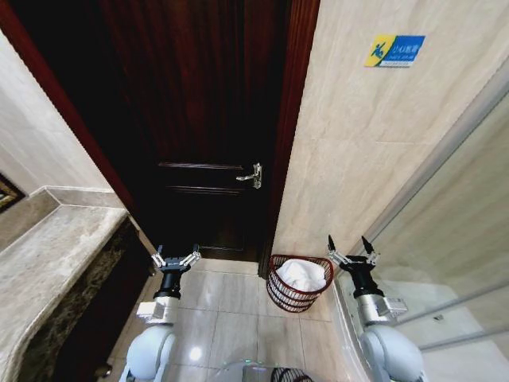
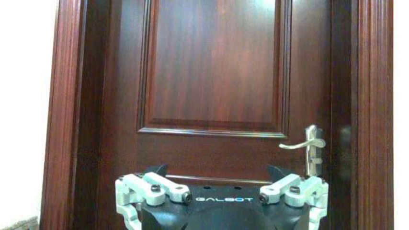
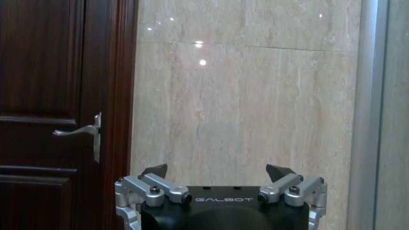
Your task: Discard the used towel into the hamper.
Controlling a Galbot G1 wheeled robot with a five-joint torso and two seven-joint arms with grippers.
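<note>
From the head view we are seeing the hamper (image 1: 298, 284) standing on the floor (image 1: 231, 318) against the wall by the door (image 1: 199, 119), the towel (image 1: 301, 274) lying inside. Our left gripper (image 1: 176, 259) and right gripper (image 1: 351, 245) are hanging wide, holding nothing. From the left wrist we are facing the door handle (image 2: 305, 143); from the right wrist, the tiled wall (image 3: 249, 96).

Floor (image 1: 227, 306): pale glossy tiles with thin grout lines, one bright glare spot. Standing on it: the hamper (image 1: 298, 296), a dark reddish wire basket, set against the foot of the beige wall, just beside the door frame, holding a white towel (image 1: 301, 274).
</note>
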